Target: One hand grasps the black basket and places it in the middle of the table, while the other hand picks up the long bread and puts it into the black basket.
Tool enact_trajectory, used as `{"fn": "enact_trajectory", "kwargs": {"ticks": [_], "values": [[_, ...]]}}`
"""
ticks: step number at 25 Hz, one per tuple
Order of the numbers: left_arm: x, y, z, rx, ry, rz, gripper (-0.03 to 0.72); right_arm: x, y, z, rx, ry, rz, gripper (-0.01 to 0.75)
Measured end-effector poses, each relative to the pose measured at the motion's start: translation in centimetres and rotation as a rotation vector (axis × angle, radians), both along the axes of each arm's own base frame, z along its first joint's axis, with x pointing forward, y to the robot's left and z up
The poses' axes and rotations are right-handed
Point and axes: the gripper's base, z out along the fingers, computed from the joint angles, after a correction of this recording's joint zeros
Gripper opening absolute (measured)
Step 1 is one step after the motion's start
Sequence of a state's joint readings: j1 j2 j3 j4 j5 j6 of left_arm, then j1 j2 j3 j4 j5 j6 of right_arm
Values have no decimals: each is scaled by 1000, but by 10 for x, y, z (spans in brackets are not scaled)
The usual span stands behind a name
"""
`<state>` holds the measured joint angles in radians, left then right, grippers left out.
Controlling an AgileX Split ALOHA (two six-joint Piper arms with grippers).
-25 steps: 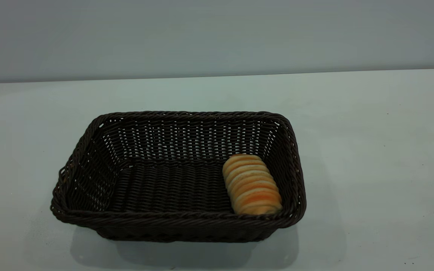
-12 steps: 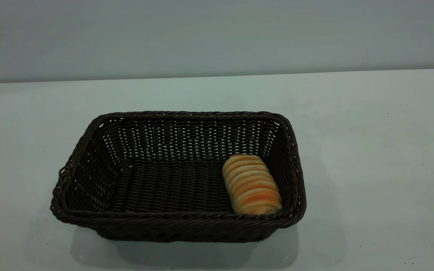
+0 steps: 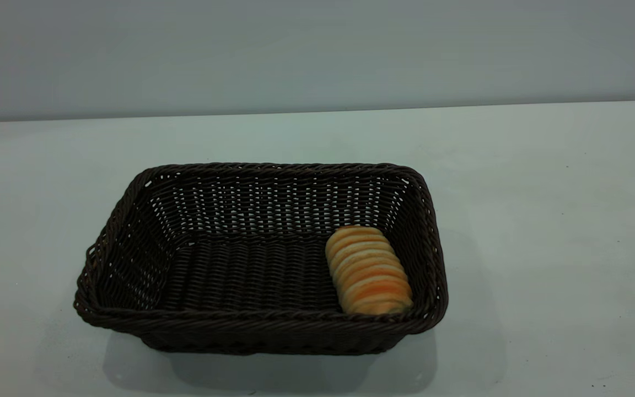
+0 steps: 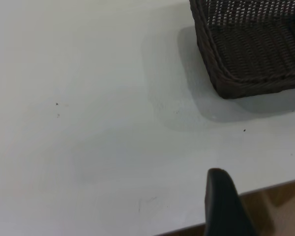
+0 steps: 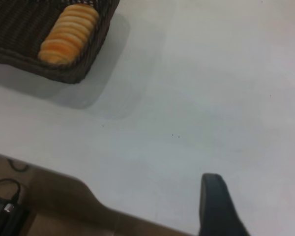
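The black basket [image 3: 262, 324] stands on the white table [image 3: 543, 231] near its middle. The long bread [image 3: 368, 270] lies inside, against the basket's right end wall. Neither gripper appears in the exterior view. My left gripper [image 4: 260, 199] hovers open at the table's edge, well away from the basket's corner [image 4: 255, 86], with nothing between its fingers. Over the table's edge on the other side, my right gripper [image 5: 258, 199] is also open and empty, far from the basket [image 5: 71, 74] and the bread [image 5: 69, 33] in it.
A grey wall [image 3: 317, 49] rises behind the table. In both wrist views the table's edge drops to a brown floor [image 4: 275, 206]. A dark cable and a small black device [image 5: 2, 211] lie on that floor below the right side.
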<state>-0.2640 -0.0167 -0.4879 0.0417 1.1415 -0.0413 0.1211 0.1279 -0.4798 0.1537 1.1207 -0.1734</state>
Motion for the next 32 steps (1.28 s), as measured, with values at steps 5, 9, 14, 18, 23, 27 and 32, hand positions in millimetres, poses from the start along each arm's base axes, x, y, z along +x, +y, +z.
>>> {"fn": "enact_trajectory", "kwargs": {"ticks": [5,9,14,18,23,27,32], "values": [[-1,-1,0,0,0,76,435,-3,0,0,5,-23,1,392],[-1,-3,0,0,-1,178,435,-5,0,0,12,-36,-26,392],[-2,-3,0,0,-2,210,435,-5,0,0,13,-36,-62,392],[-2,-3,0,0,-2,211,435,-5,0,0,17,-37,-72,392],[-2,-3,0,0,-2,211,435,-5,0,0,19,-37,-75,392],[-2,-3,0,1,-4,210,435,-5,0,1,21,-37,-73,392],[-2,-3,0,2,-4,210,435,-5,1,1,22,-37,-73,392]]}}
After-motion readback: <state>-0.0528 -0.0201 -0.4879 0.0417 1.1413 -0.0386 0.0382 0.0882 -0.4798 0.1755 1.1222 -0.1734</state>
